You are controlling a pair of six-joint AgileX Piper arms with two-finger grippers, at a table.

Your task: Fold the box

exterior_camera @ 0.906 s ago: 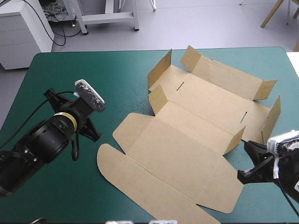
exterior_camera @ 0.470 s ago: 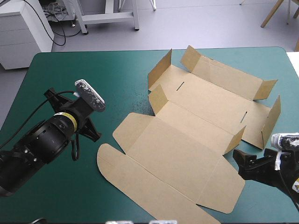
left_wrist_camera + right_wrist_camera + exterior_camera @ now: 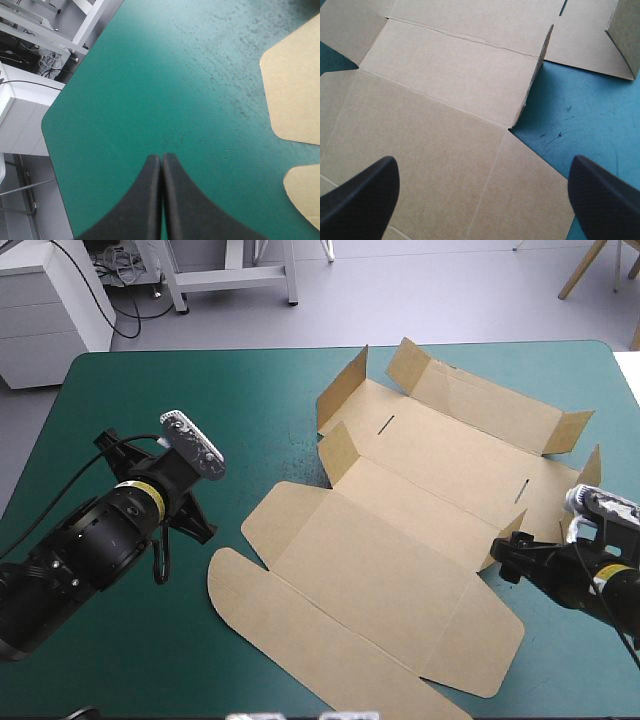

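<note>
The brown box [image 3: 400, 540] lies as an opened cut sheet on the right half of the table, with several side flaps standing up and its rounded lid flaps toward the near edge. My right gripper [image 3: 511, 558] is open at the sheet's right edge, next to a short raised flap [image 3: 506, 538]. In the right wrist view its fingers [image 3: 362, 197] stand wide apart above the flat board [image 3: 445, 75], holding nothing. My left gripper [image 3: 186, 476] hovers left of the box, apart from it. Its fingers [image 3: 161, 165] are shut over teal-green cover, with two rounded flaps [image 3: 295, 95] off to one side.
The table's rounded far-left corner [image 3: 47, 117] lies ahead of the left gripper. The table's right edge [image 3: 628, 380] runs close behind the right arm. A strip of teal-green cover [image 3: 235, 470] separates the left arm from the board.
The right gripper has opened and moved from the near-right corner up to the box's right edge beside the short raised flap. The left arm has not moved.
</note>
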